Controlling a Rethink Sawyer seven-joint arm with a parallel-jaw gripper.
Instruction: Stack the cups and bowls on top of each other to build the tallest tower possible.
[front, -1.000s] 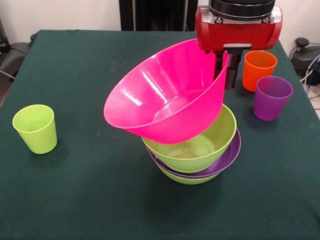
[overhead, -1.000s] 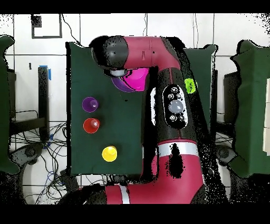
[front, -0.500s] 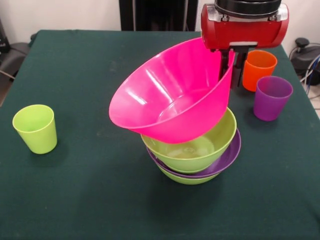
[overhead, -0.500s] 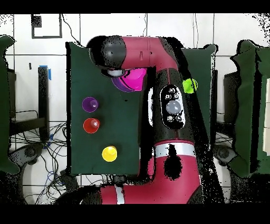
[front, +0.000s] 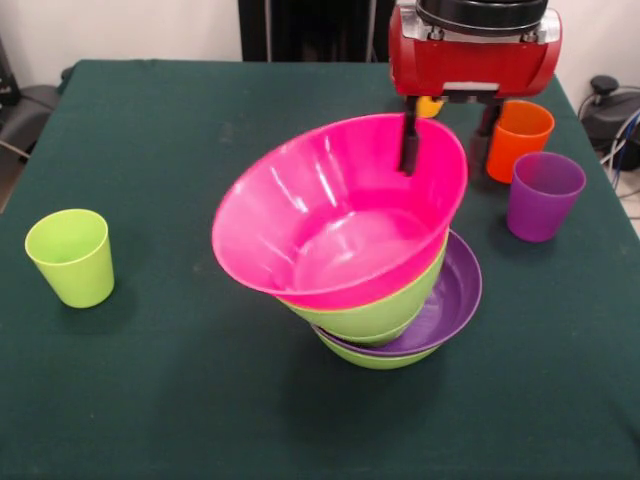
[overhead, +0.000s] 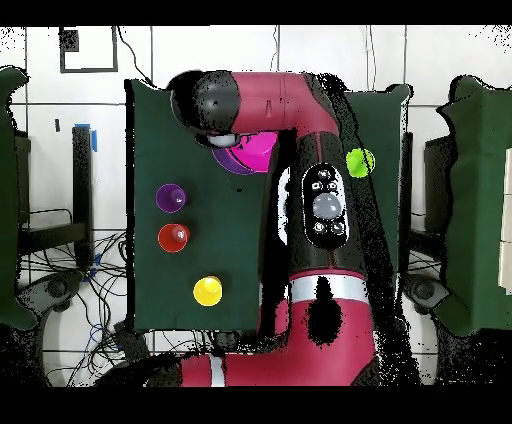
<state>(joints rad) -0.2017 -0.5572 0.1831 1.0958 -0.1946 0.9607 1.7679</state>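
**Inspector A:** We record the gripper (front: 445, 145) at the rim of the pink bowl (front: 335, 225). One finger (front: 409, 145) hangs inside the rim, the other (front: 481, 143) outside it. The jaws stand apart, and we see clear space between the outer finger and the wall, so we read the gripper as spread and no longer pinching the bowl.

**Inspector B:** Agreed. Directly below the gripper, the pink bowl sits as the top layer of the tower (front: 385, 300), nested into a lime green bowl (front: 375, 315). Under that lie the wide purple bowl (front: 450, 300) and another green bowl (front: 370, 357). The pink bowl is tilted, its rim on the gripper's side standing higher than the opposite rim.

**Inspector A:** That tilt is our main concern. In our judgement the bowl is not fully seated. If the inner finger catches the rim as the arm rises, it could drag the bowl off or tip the whole stack.

**Inspector B:** The purple bowl also juts out to one side beneath, so we judge the base uneven.

**Inspector A:** The orange cup (front: 518, 135) and purple cup (front: 543, 195) stand just beside the gripper, so a sideways retreat could knock them. A yellow cup (front: 430, 106) shows just behind it. The lime green cup (front: 70, 256) stands well apart, to the left of the tower.

**Inspector B:** In the overhead view the arm (overhead: 300, 200) covers most of the stack, so it confirms nothing about the seating.
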